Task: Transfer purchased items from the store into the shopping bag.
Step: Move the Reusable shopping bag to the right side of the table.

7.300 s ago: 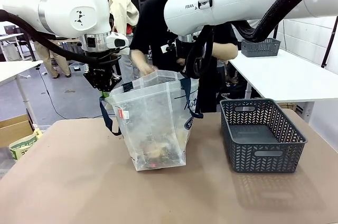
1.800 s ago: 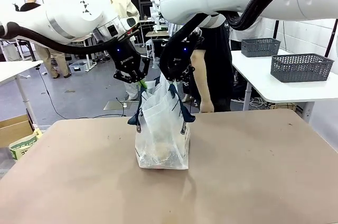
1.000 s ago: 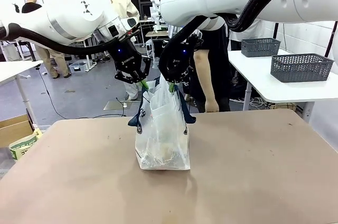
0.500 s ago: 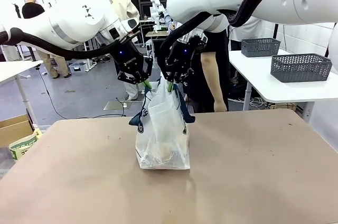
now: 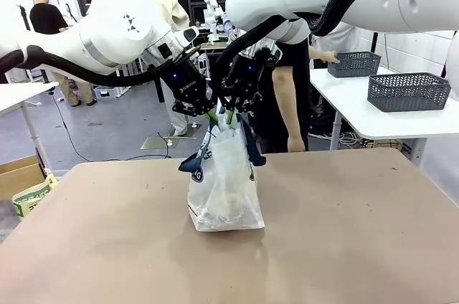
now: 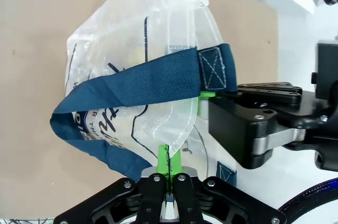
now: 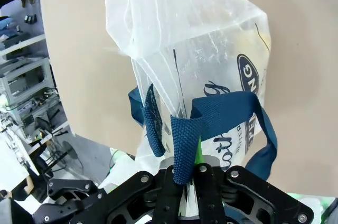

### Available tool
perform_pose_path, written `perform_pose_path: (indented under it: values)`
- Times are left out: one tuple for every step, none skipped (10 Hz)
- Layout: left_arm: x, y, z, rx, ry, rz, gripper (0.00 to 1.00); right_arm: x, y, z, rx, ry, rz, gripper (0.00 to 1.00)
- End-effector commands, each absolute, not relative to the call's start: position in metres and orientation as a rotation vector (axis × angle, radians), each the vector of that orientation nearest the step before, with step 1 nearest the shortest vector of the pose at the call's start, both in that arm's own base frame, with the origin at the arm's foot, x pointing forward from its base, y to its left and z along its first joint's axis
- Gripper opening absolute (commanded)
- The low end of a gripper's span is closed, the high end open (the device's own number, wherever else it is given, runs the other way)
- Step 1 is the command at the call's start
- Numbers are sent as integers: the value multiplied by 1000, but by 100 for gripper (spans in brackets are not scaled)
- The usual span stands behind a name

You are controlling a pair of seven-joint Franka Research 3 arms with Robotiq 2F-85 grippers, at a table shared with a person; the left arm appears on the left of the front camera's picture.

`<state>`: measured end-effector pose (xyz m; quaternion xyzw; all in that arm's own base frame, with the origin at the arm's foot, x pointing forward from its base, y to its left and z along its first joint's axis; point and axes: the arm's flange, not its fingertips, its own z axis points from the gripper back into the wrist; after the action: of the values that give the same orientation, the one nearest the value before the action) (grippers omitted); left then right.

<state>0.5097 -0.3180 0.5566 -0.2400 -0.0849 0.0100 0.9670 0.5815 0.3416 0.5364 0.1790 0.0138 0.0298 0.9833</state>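
Observation:
The shopping bag (image 5: pixel 224 189), translucent with navy straps, stands at mid-table, its top drawn together. My left gripper (image 5: pixel 210 115) and right gripper (image 5: pixel 231 115) meet above it, each shut on the bag's top edge. In the left wrist view my left gripper (image 6: pixel 168 154) pinches the plastic rim beneath a navy strap (image 6: pixel 142 84), with the right gripper's fingers (image 6: pixel 248 129) close alongside. In the right wrist view my right gripper (image 7: pixel 187 167) clamps the rim by a strap over the shopping bag (image 7: pixel 200 39). Purchased items (image 5: pixel 217 211) show dimly at the bottom. The store (image 5: pixel 409 91) sits on the side table.
A person (image 5: pixel 287 103) stands behind the table, one hand at a second grey basket (image 5: pixel 353 64) on the white side table (image 5: pixel 373 121). A cardboard box (image 5: pixel 20 175) sits on the floor at the left. Bare brown tabletop (image 5: pixel 344 232) surrounds the bag.
Both grippers have shifted closer together, carrying the bag's top with them. The person's arm has reached out to the far basket.

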Motion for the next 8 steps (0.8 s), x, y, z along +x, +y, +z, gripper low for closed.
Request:
perform_pose_path:
  values:
    - [507,-319,557,-555,-198,6,0,584,347,536,401,48,31,0]
    - [506,-319,558,-569,-205,9,0,585,348,534,408,54,28,0]
    - [506,-316,557,-573,-196,21,0,586,348,534,408,51,25,0]
    - [507,-312,556,-580,-184,31,0,587,346,534,415,48,19,0]
    - [509,-322,559,-522,-178,29,0,586,343,535,421,40,12,0]
    - [509,-322,559,-522,-178,29,0,584,341,537,430,41,1,0]
    - [509,-322,559,-522,-178,29,0,583,343,539,448,65,-24,0]
    - [510,-321,556,-528,-169,35,0,581,346,542,451,101,-93,0]
